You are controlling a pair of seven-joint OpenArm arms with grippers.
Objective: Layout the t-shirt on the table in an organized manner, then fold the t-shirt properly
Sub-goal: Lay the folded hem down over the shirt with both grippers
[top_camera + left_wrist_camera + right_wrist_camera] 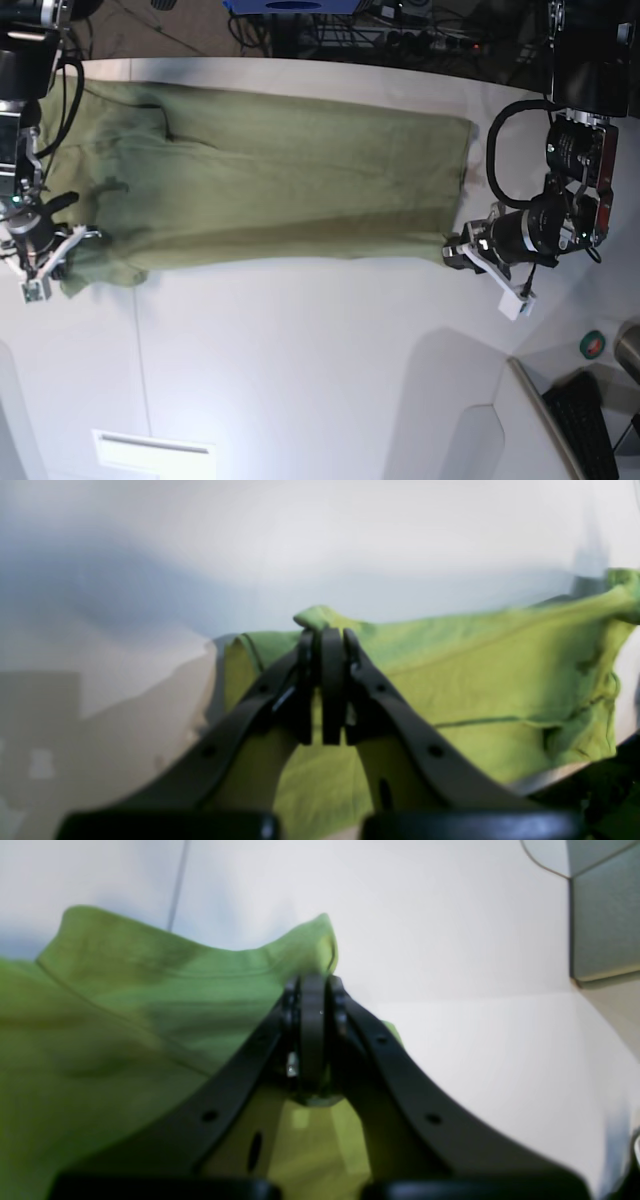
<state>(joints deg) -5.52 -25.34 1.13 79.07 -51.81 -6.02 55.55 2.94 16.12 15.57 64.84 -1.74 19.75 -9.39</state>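
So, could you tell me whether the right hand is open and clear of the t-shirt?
No, the right hand is shut on the green t-shirt, pinching a raised edge of the cloth.

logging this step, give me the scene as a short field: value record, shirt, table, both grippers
t-shirt: green t-shirt stretched out long across the table, between the two arms
table: white table, thin dark seam visible
left gripper: left gripper shut on a pinch of the shirt's edge, at base view's right
right gripper: right gripper shut on the shirt's other end, at base view's left
fold state: cannot tell; shirt lies as a long narrow band
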